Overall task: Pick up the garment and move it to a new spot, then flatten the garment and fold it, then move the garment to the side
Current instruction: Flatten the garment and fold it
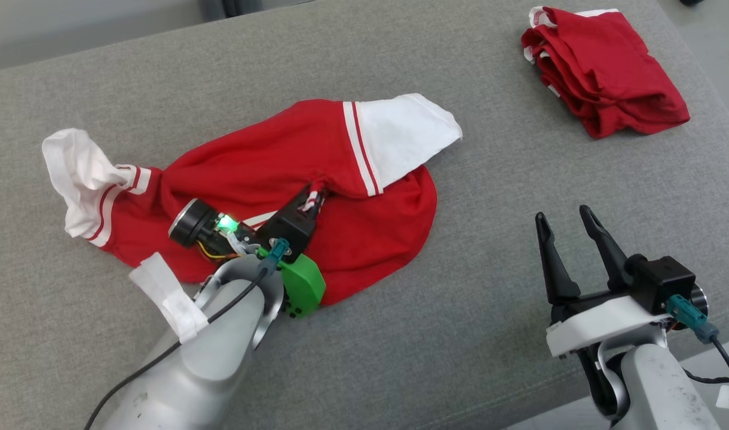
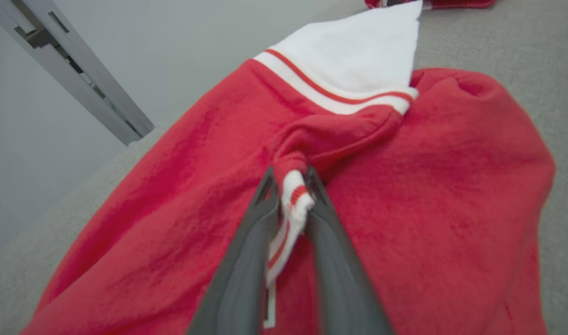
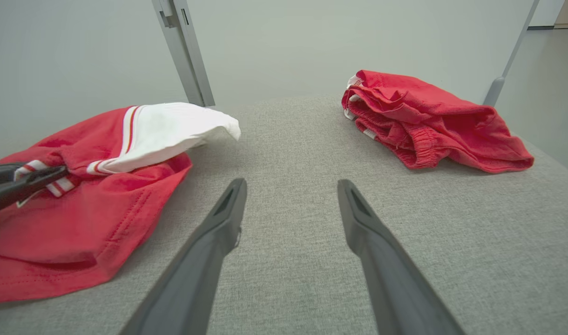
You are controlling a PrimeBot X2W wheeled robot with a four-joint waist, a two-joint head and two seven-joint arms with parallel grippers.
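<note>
The red garment (image 1: 269,155) lies crumpled at the centre-left of the head view on the grey table (image 1: 460,334). One white sleeve (image 1: 400,134) is spread toward the upper middle, and the other white sleeve (image 1: 80,173) is bunched at the far left. The left gripper (image 1: 312,197) is set down on the middle of the garment. In the left wrist view its jaws are seen clenched on a narrow striped ribbed trim (image 2: 294,197); whether this is collar or cuff cannot be told. The right gripper (image 1: 561,215) is held over bare table at the lower right, with its jaws spread and nothing between them.

The main risk is judged to lie in the thinness of the pinch. Only a small fold of trim is caught, so the cloth could be pulled out of the jaws if the lift is made quickly or the trailing fabric is dragged across the rough table cover. How many layers are caught cannot be told. If only one is held, the body could be twisted further, and flattening would be made harder.

Since the garment is held at a single point, it is likely to hang in a rope, with the sleeves tangled. A second, folded red garment (image 1: 603,71) is seen at the upper right; if the carried piece were set down too near it, the two could be mixed.
</note>
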